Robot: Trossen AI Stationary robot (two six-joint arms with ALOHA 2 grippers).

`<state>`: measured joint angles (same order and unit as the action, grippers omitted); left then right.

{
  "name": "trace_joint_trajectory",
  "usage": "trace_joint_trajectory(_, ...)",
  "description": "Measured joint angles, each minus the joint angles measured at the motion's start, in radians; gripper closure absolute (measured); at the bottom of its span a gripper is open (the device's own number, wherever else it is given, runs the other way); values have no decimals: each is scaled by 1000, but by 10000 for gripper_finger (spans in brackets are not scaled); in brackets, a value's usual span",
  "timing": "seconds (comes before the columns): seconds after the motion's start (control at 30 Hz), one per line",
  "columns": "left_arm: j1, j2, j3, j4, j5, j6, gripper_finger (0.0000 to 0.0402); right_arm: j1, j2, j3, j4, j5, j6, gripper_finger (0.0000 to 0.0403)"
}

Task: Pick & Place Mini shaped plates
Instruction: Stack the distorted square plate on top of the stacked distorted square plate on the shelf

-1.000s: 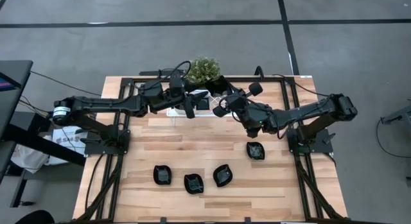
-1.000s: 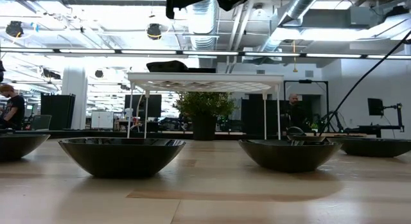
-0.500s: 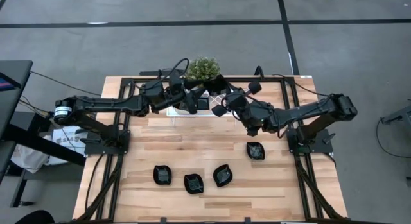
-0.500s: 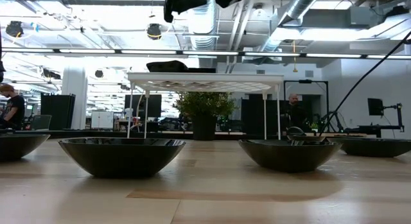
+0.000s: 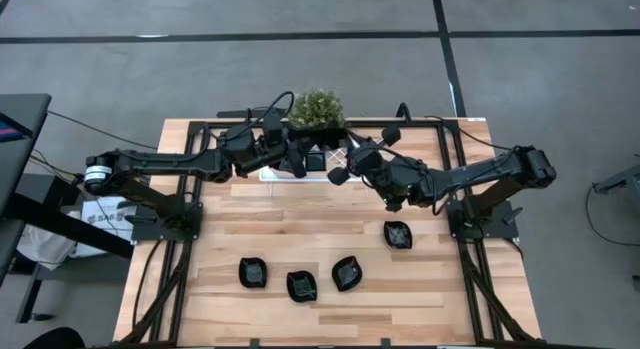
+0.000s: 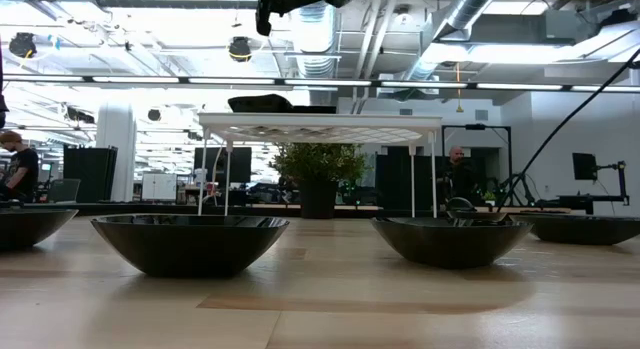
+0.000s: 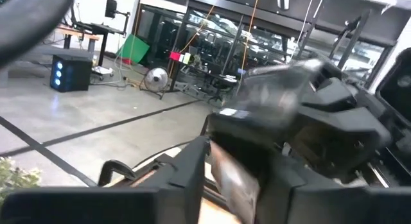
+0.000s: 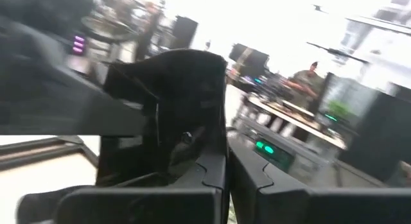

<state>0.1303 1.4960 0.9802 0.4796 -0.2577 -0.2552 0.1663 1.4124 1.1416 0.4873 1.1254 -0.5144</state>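
Observation:
Above the white lattice tray (image 5: 270, 172) at the table's far side, my two grippers meet level, tip to tip. My right gripper (image 8: 228, 169) is shut on a glossy black mini plate (image 8: 170, 102). My left gripper (image 7: 234, 160) faces it with a finger on either side of that plate (image 7: 234, 182). Several more black plates rest on their bases on the near half of the table: (image 5: 253, 273), (image 5: 301, 285), (image 5: 347, 273), (image 5: 398, 234). Another black plate (image 6: 270, 103) lies on top of the tray (image 6: 320, 122). My right gripper pinches the plate's rim (image 8: 205, 153) between its two fingers, coming level from the table's right. The plate stands on edge, clear of the tray, and sticks out toward my left gripper. My left gripper's fingers (image 7: 189, 172) flank the plate's free side; I cannot tell whether they touch it.
A small green potted plant (image 5: 317, 107) stands just behind the tray at the far edge. The tray is raised on thin legs (image 6: 228, 169). Black frame rails run along the table's left and right sides (image 5: 470, 229). People show in the room beyond.
My right gripper has turned at the wrist and swung the held plate a little toward the table's left, closer to my left gripper. The plates on the table have stayed where they were.

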Motion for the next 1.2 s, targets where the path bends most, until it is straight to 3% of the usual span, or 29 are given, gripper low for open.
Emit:
trace_joint_trajectory(0.1,0,-1,0,2,-4,-42,339,10,0,0,0,-82,0,391)
trace_joint_trajectory(0.23,1,-1,0,4,-6,-52,388,27,0,0,-5,-84,8,370)
trace_joint_trajectory(0.63,9,-54,1,9,-23,-40,387,95,0,0,23,-76,37,263)
trace_joint_trajectory(0.93,55,-58,1,8,-31,-30,384,143,-2,0,21,63,8,188)
trace_joint_trajectory(1.2,69,-84,0,-4,-23,-41,381,162,-2,0,13,221,-27,173)
